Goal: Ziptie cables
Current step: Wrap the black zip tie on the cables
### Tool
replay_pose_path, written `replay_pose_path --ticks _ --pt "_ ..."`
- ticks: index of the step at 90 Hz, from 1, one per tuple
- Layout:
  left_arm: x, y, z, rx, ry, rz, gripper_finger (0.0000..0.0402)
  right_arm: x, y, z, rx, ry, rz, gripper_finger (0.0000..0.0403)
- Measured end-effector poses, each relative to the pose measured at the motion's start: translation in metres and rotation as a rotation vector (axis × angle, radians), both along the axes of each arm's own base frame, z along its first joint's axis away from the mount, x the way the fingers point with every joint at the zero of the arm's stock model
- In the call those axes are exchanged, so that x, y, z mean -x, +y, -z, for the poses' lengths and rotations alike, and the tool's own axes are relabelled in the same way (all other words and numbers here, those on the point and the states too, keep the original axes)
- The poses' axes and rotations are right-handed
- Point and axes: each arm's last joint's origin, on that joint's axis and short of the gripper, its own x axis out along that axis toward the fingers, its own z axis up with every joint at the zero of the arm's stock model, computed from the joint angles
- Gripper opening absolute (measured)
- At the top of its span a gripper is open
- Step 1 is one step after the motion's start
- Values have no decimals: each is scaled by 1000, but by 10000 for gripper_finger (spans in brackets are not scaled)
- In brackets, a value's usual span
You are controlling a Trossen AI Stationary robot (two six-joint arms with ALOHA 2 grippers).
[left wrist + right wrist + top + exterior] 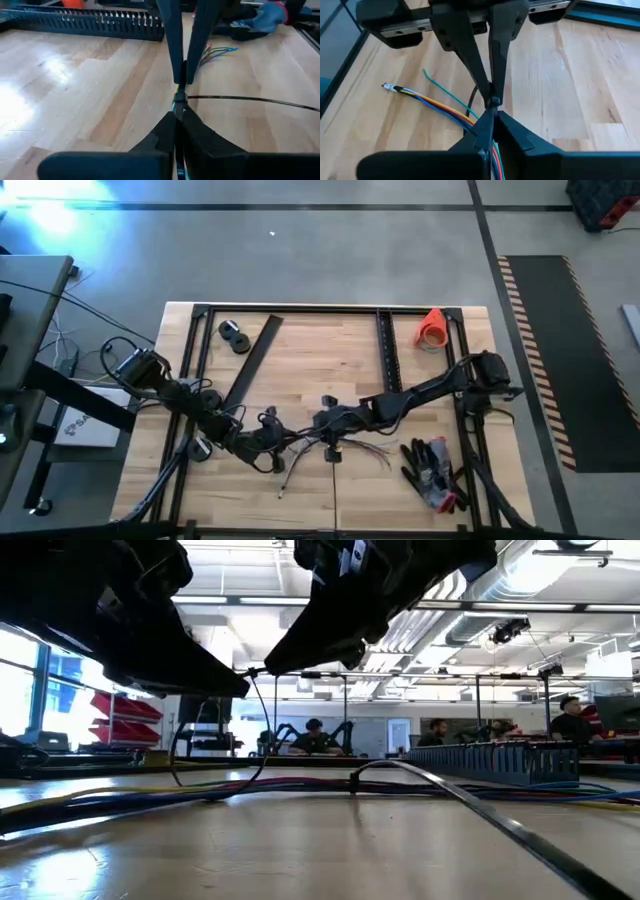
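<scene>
The cables [350, 450] are thin coloured wires lying near the table's front middle. Their loose ends fan out toward the right [220, 50] and toward the left [427, 99]. My left gripper [178, 111] and my right gripper [487, 117] meet tip to tip over the bundle, both shut on a thin black zip tie looped round it. In the high view the left gripper [288, 436] comes from the left and the right gripper [310, 428] from the right. A thin black zip tie strap [250, 100] leaves the bundle where the tips meet and runs to the near edge [333, 500]. My left gripper pinches a thin black zip tie at its fingertips, slanting down from the table's left. The bundle lies on the wood; the wires' ends lie slack on it. My right gripper pinches the same zip tie right beside the left one, slanting down from the table's right. The wires lie slack on the table [445, 107] below it.
A long black plain strip [250, 365] lies slanted at the back left, and a perforated one stands at the back right. An orange cone-shaped thing [432, 328] is at the far right. Dark gloves [432, 472] lie near the front right. Black round pieces [235, 336] sit at the far left.
</scene>
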Motion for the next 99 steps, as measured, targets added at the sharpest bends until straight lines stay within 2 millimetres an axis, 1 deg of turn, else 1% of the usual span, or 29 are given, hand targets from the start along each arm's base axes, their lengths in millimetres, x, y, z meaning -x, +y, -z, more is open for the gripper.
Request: replay_pose_path --ticks 11,27,35,42,50,59,69,87,93,99 --pt "0 0 -5 -5 -13 11 72 0 1 0 1 2 -3 0" --pt "-4 4 -5 30 0 55 148 0 2 -1 1 -7 -6 0" --pt "-7 10 -4 42 2 36 168 0 3 -1 0 -19 -12 0" --pt "-10 14 -4 46 3 42 172 0 4 -2 0 -20 -16 0" --pt "-13 17 -7 51 -7 89 164 0 6 -2 0 -20 -21 0" --pt "-16 19 -8 57 -8 140 139 1 9 -1 0 -19 -30 0" --pt "-18 22 -7 72 1 168 98 1 10 -1 2 -18 -34 0" --pt "-17 21 -7 67 4 183 17 2 9 0 3 -5 -30 0" --pt "-16 19 -7 57 5 192 9 3 10 1 2 9 -30 0" --pt "-16 18 -7 52 8 198 12 6 14 3 4 41 -21 0"
